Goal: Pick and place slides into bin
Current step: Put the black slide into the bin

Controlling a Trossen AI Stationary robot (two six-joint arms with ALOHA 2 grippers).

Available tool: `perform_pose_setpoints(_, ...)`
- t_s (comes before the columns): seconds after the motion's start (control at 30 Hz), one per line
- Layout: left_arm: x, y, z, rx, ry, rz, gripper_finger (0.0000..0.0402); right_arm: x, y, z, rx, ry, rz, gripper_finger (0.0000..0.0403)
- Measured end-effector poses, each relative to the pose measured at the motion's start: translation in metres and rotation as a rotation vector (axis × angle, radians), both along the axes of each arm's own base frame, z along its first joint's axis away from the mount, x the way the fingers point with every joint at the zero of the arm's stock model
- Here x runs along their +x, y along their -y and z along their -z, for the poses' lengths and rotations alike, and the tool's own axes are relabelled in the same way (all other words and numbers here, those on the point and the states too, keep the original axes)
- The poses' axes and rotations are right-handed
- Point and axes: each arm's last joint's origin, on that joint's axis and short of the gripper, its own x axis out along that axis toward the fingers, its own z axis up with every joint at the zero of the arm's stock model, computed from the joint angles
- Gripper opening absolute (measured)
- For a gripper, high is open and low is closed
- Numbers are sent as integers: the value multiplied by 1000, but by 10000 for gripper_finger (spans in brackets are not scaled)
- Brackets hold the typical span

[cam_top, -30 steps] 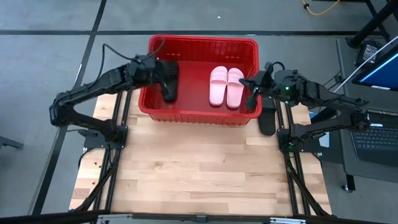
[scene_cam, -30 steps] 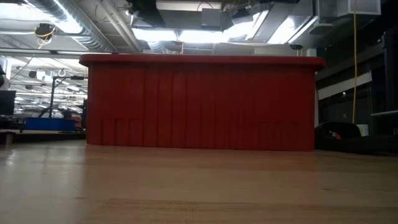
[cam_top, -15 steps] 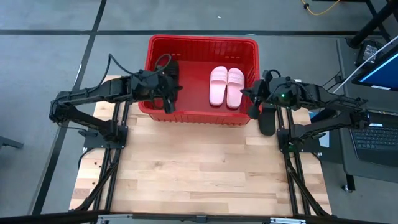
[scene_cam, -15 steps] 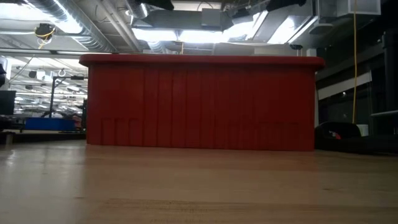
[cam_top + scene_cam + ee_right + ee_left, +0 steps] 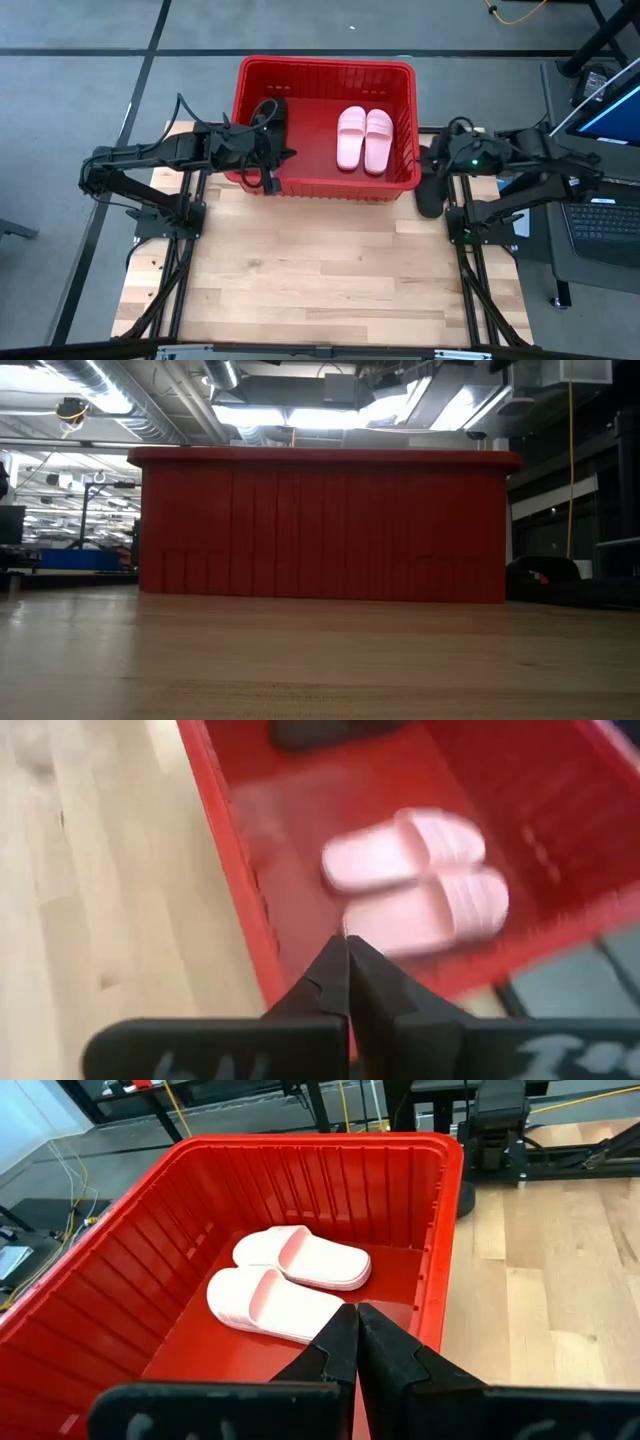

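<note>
At nine o'clock of the bin (image 5: 325, 186), left tool (image 5: 268, 176) pressed together, arm outstretched; right tool (image 5: 424, 163), likewise closed, at three o'clock.

One red bin (image 5: 325, 70) stood on the table. It held two pink slides (image 5: 363, 138) and one black slide (image 5: 274, 112); another black slide (image 5: 430, 190) lay at its three o'clock.
</note>
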Motion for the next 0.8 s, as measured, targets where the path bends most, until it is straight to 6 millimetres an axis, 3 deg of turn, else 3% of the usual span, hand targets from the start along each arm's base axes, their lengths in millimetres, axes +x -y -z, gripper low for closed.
perform_pose_setpoints(0.17, 0, 0, 0, 0, 0, -1, 3, -24, -1, 7, 87, -176, 124, 2)
perform_pose_setpoints(0.33, 0, 0, 0, -20, 10, -12, 1, -25, -2, 27, 93, -189, 121, 2)
perform_pose_setpoints(0.57, 0, 0, 0, -61, 29, -34, 1, -34, -1, 75, 105, -321, 222, 4)
perform_pose_setpoints(0.8, 0, 0, 0, -63, 30, -36, 2, -29, 0, 122, 38, -389, 253, 6)
